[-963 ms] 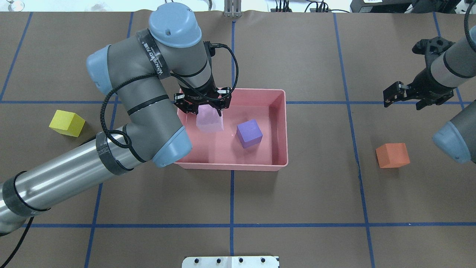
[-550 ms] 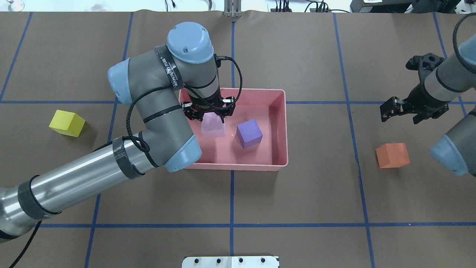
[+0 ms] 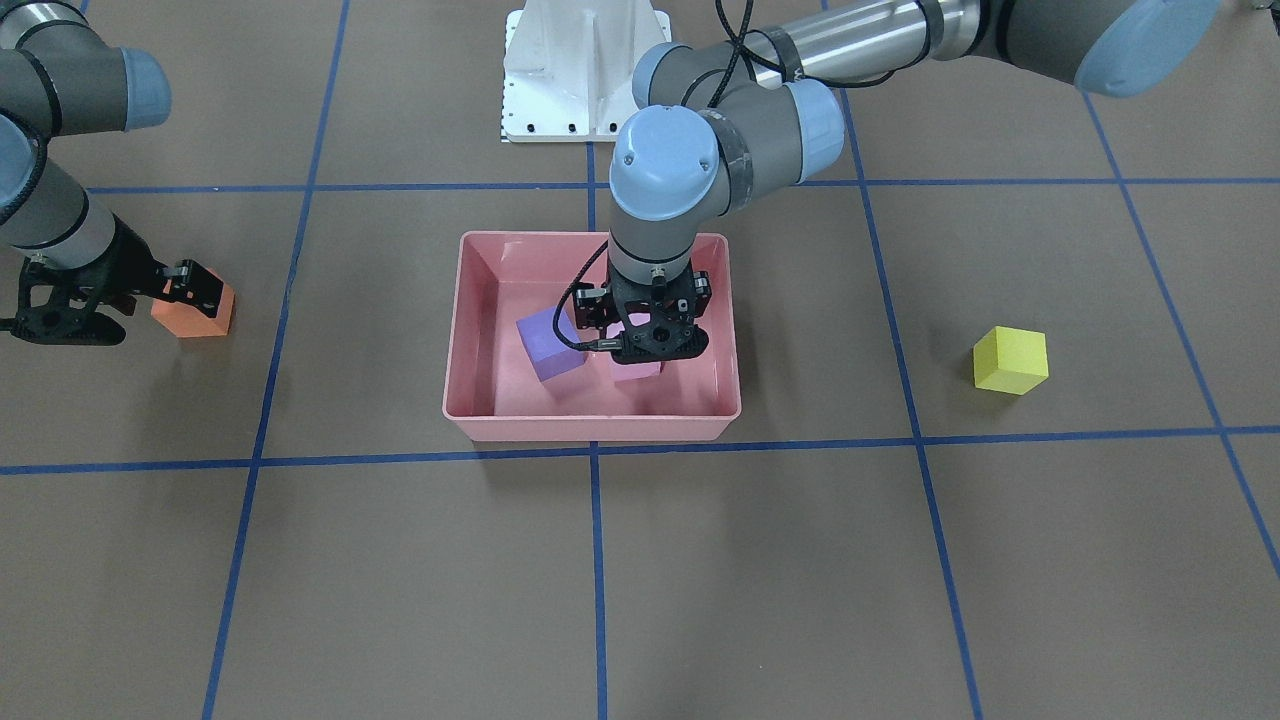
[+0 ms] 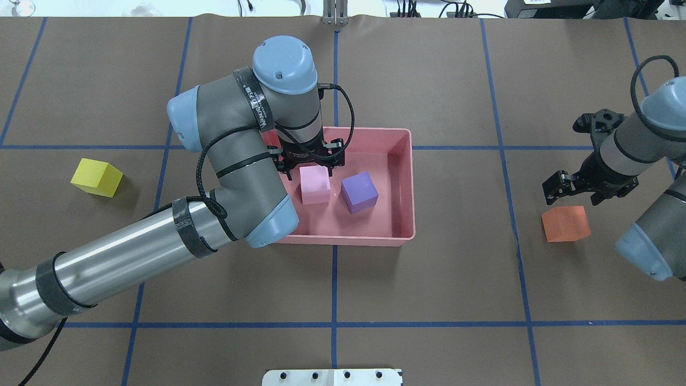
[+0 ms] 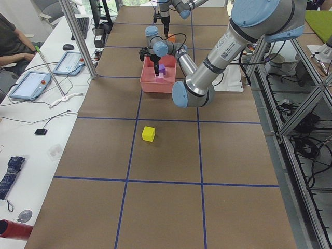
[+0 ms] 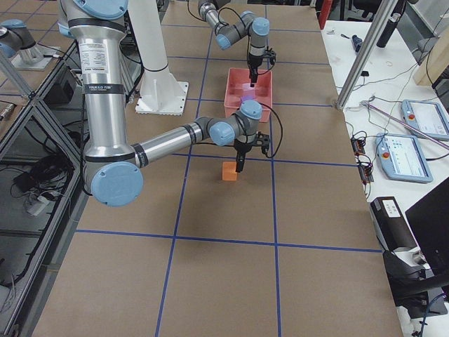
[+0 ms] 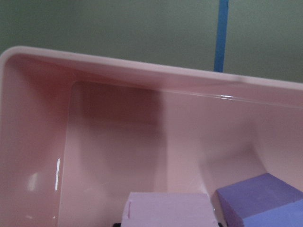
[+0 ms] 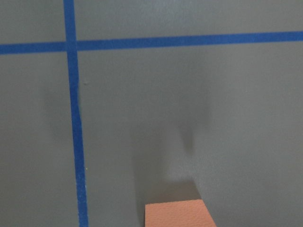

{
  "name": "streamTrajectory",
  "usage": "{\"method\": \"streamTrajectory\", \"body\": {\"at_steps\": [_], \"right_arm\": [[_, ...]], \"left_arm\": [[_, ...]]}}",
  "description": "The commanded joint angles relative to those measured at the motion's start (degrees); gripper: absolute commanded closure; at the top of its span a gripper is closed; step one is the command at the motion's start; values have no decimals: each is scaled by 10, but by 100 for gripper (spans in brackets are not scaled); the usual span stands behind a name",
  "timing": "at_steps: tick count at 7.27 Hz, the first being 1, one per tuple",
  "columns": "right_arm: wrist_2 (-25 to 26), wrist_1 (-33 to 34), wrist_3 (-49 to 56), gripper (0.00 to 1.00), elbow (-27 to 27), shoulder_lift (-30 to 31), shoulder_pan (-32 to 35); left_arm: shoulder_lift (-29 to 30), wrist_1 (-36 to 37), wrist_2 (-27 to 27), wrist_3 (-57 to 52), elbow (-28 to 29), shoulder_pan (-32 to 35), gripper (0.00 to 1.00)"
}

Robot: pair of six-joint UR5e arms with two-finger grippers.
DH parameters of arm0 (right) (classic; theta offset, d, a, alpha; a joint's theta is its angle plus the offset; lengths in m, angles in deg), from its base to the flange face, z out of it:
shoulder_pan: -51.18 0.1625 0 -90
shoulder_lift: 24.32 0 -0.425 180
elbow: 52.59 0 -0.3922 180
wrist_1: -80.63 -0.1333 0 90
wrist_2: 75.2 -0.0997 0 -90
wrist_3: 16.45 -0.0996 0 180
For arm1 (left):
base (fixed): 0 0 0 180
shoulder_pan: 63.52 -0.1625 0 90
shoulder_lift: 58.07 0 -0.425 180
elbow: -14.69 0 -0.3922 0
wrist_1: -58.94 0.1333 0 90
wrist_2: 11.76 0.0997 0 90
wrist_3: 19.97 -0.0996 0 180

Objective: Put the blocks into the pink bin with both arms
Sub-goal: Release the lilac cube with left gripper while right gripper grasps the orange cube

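Two hands: left hand (image 4: 312, 167) opens above pale pink block (image 4: 315, 187), right hand (image 4: 576, 192) spread open.

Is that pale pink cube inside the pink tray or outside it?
Inside. The pale pink cube sits within the walls of the pink bin, beside the purple cube.

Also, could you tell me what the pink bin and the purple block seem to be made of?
The pink bin looks like glossy moulded plastic: bright highlights streak its floor and walls. The purple block looks matte, possibly foam: flat colour, no shine.
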Motion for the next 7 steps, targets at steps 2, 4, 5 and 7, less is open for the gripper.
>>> {"method": "streamTrajectory", "body": {"at_steps": [2,4,5,7], "right_arm": [[0,-47,-9,0,-12,20,-20],[0,-48,-7,0,-13,21,-27],[1,-48,-6,0,-14,22,-30],[1,-47,-9,19,-18,23,-32]], "left_arm": [[4,1,11,1,-5,2,0],[4,1,17,0,-6,2,0],[4,1,17,0,-6,4,0],[2,2,16,-8,-17,33,0]]}}
